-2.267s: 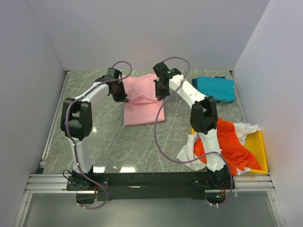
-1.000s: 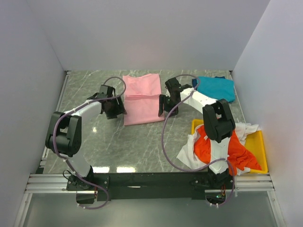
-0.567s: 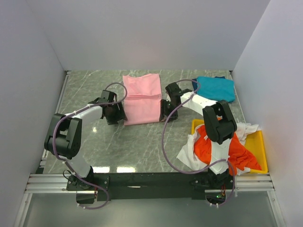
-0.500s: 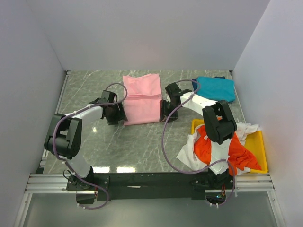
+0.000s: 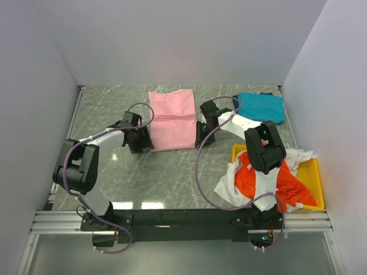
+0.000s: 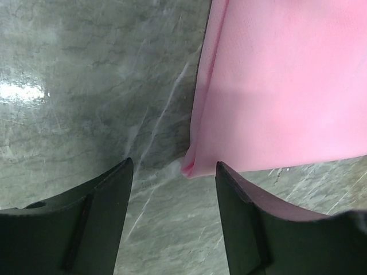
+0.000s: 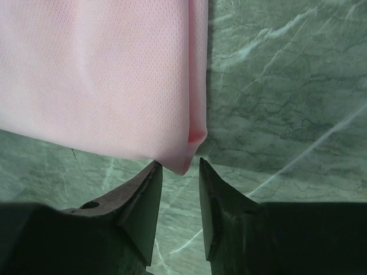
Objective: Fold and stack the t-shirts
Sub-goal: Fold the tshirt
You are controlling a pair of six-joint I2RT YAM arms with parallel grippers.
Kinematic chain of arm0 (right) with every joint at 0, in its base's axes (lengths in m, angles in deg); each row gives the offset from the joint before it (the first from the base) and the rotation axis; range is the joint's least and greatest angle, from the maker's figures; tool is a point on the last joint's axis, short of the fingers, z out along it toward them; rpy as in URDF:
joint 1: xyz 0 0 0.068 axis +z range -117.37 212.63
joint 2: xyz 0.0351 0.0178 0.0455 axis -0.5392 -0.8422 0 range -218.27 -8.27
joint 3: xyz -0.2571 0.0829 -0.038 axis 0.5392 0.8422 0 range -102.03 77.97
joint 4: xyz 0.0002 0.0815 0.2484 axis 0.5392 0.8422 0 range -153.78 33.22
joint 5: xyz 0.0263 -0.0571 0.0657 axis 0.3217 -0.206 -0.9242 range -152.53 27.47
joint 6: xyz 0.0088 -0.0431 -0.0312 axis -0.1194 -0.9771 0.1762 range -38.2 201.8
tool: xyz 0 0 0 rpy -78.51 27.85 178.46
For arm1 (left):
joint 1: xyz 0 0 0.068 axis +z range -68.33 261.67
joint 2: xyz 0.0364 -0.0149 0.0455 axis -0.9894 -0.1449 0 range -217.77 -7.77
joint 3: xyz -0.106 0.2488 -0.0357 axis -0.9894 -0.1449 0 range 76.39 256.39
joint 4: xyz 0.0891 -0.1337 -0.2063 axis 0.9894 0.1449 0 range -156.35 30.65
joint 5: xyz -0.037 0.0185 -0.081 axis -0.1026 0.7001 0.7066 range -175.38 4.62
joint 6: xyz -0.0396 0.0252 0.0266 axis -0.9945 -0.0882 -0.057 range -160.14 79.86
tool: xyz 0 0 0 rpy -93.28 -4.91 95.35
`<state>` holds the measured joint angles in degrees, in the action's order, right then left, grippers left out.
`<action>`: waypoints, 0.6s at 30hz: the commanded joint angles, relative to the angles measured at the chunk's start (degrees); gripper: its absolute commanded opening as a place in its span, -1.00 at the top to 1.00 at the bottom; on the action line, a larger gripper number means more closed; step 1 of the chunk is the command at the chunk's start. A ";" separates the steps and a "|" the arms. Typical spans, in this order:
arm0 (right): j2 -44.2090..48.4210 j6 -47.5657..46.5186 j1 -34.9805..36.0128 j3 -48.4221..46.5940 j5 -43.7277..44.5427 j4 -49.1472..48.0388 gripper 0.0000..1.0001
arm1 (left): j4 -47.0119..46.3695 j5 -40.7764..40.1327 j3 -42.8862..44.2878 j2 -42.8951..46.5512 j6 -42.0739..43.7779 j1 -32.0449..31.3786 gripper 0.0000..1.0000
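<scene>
Pink cloth shows in both wrist views: the light pink t-shirt (image 5: pixel 172 120) lies folded flat at mid-table. Only up close do we see the left gripper (image 6: pixel 172 172) spread wide either side of one near corner and the right gripper (image 7: pixel 179 166) narrowly parted (nothing pinched) at the other. From above we cannot make out either gap, and the right arm hides part of the orange-red t-shirt (image 5: pixel 287 172).

I see the middle shirt (image 5: pixel 172 117) on the tabletop (image 5: pixel 109 109) between my left gripper (image 5: pixel 144 144) and right gripper (image 5: pixel 200 139). The second shirt (image 5: pixel 262 106) lies far right. The heaped shirts (image 5: pixel 269 175) lie in the tray (image 5: pixel 313 176), near right.
</scene>
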<state>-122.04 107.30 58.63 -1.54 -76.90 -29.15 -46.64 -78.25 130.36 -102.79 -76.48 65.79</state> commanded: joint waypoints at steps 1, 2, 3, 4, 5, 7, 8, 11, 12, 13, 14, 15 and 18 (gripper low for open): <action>-0.48 -1.15 0.46 -1.27 0.92 -1.41 0.25 | -1.86 -0.72 -0.27 1.51 -0.93 -0.21 -0.29; -0.66 -1.15 0.46 -1.27 0.84 -1.50 0.30 | -2.04 -0.63 -0.19 1.16 -1.02 -0.29 -0.28; -0.83 -1.24 0.46 -1.35 0.84 -1.32 0.33 | -2.13 -0.72 -0.19 1.07 -1.10 -0.29 -0.28; -1.27 -1.41 0.46 -1.44 0.84 -1.32 0.37 | -2.39 -0.89 -0.10 0.89 -1.37 -0.29 -0.27; -1.45 -1.41 0.46 -1.53 0.75 -1.15 0.45 | -2.48 -1.07 -0.01 0.54 -1.45 -0.29 -0.28; -1.80 -1.59 0.37 -1.53 0.75 -1.06 0.53 | -2.65 -1.07 0.25 0.28 -1.63 -0.29 -0.27; -1.89 -1.50 0.46 -1.53 0.75 -1.06 0.56 | -2.83 -0.81 0.34 0.02 -1.72 -0.29 -0.25; -1.98 -1.50 0.54 -1.53 0.66 -0.97 0.59 | -2.92 -0.20 0.78 -0.69 -1.98 -0.38 -0.16; -2.06 -1.50 0.46 -1.53 0.66 -0.80 0.60 | -3.00 -0.19 0.78 -0.86 -2.07 -0.38 -0.14; -2.06 -1.50 0.46 -1.53 0.66 -0.79 0.60 | -2.92 -0.19 0.87 -0.95 -2.07 -0.64 -0.08; -2.15 -1.50 0.46 -1.53 0.66 -0.71 0.60 | -2.66 -0.37 0.96 -1.21 -2.16 -0.64 -0.05; -2.06 -1.59 0.46 -1.62 0.57 -0.71 0.61 | -2.48 -0.54 0.96 -1.30 -2.25 -0.73 -0.01; -2.24 -1.41 0.37 -1.71 0.57 -0.62 0.62 | -3.00 0.42 0.17 -1.39 -2.51 -0.73 0.09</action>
<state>-123.29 106.36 58.65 -1.54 -76.97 -29.63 -48.11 -78.62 130.30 -103.69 -78.36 65.42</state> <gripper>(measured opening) 0.195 0.468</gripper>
